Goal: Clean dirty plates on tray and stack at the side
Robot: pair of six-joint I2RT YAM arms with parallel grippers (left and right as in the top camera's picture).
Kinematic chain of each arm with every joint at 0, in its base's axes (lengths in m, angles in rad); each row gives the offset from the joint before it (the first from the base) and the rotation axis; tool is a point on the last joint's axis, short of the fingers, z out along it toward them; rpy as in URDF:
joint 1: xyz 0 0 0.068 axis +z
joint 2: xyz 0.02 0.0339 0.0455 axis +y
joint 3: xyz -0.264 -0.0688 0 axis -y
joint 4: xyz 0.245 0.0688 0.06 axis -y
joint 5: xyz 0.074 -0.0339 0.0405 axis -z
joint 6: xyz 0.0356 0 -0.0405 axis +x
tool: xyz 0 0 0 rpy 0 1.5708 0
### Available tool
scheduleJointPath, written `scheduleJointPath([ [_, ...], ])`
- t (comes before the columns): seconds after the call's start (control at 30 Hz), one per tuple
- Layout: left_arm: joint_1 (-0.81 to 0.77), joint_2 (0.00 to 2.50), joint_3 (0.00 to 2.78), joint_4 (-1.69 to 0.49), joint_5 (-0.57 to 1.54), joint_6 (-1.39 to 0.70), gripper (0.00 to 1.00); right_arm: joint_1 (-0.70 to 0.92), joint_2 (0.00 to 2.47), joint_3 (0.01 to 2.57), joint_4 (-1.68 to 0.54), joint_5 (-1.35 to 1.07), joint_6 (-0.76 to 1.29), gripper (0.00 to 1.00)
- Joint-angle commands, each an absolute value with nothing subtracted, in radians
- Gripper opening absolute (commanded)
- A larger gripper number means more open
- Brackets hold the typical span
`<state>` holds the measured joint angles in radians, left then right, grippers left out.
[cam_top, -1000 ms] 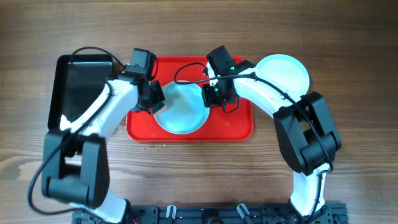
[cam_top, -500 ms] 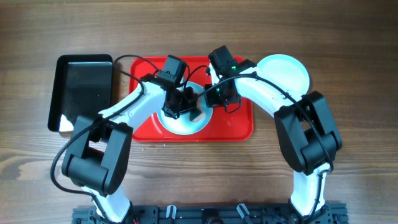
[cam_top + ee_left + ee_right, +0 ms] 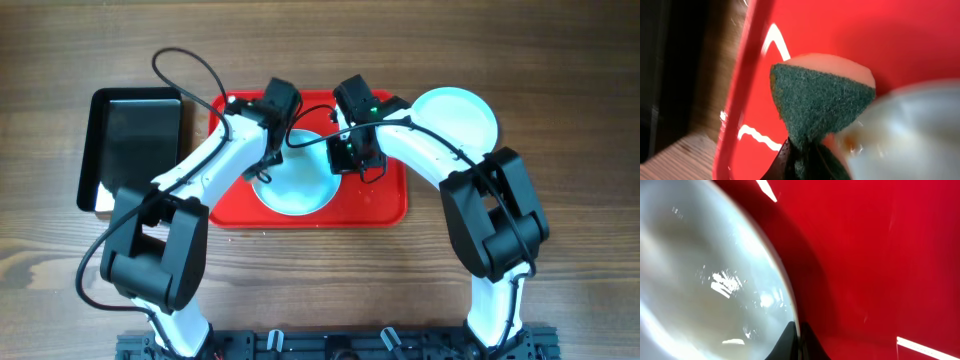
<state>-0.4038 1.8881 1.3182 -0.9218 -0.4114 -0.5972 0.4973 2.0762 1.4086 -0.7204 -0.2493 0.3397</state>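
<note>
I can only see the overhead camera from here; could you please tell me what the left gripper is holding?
Observer: The left gripper pinches a sponge, with its green scouring side facing the wrist camera.
Operator: Thank you. Is there any dirt on the plate near it?
Observer: Yes, a blurred orange-brown smear sits on the plate at the edge closest to the sponge.
Operator: And is the right gripper actually gripping that plate?
Observer: It appears so. In its wrist view the right gripper has its fingers together at the plate's rim, over the red tray.
</note>
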Motion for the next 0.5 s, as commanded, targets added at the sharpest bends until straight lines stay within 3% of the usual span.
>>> scheduleJointPath([
  [0.0, -0.391, 1.904, 1.367, -0.887, -0.488, -0.607, 0.04, 0.487, 2.091, 1.402, -0.736, -0.180, 0.340, 0.04],
  [0.2, -0.398, 1.904, 1.367, -0.846, 0.158, -0.607, 0.04, 0.487, 2.091, 1.402, -0.745, -0.181, 0.340, 0.04],
  [0.47, -0.474, 1.949, 1.341, -0.841, 0.174, -0.607, 0.04, 0.487, 2.085, 1.436, -0.793, -0.104, 0.334, 0.04],
])
